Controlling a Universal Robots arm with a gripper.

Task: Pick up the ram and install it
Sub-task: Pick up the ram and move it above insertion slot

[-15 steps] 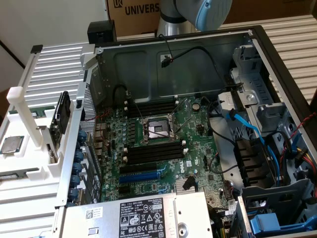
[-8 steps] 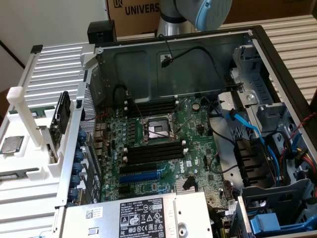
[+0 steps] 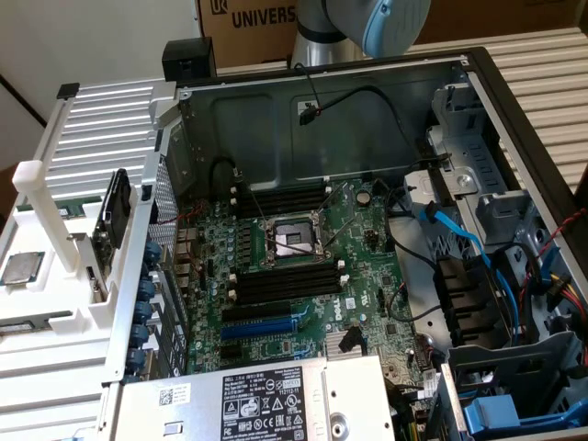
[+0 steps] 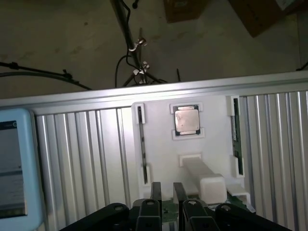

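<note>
In the wrist view a ram stick [image 4: 236,137], thin and dark green, stands on edge in a slot of the white fixture [image 4: 159,144]. A second thin stick [image 4: 141,139] stands in the slot across the fixture. My gripper [image 4: 167,185] hangs above the fixture's near part, between the two sticks and apart from both. It is open, and the white fixture shows through the gap between its black fingers [image 4: 156,192]. In the exterior view the motherboard's long black memory slots [image 3: 280,197] [image 3: 285,280] lie on either side of the processor socket [image 3: 292,239].
A processor chip [image 4: 186,120] [image 3: 20,266] rests in the fixture, and a white post [image 4: 204,178] [image 3: 46,211] rises beside my fingers. The open computer case [image 3: 322,110] holds cables, a blue expansion slot [image 3: 262,326] and a power supply [image 3: 266,404]. Ribbed metal panels [image 4: 82,154] flank the fixture.
</note>
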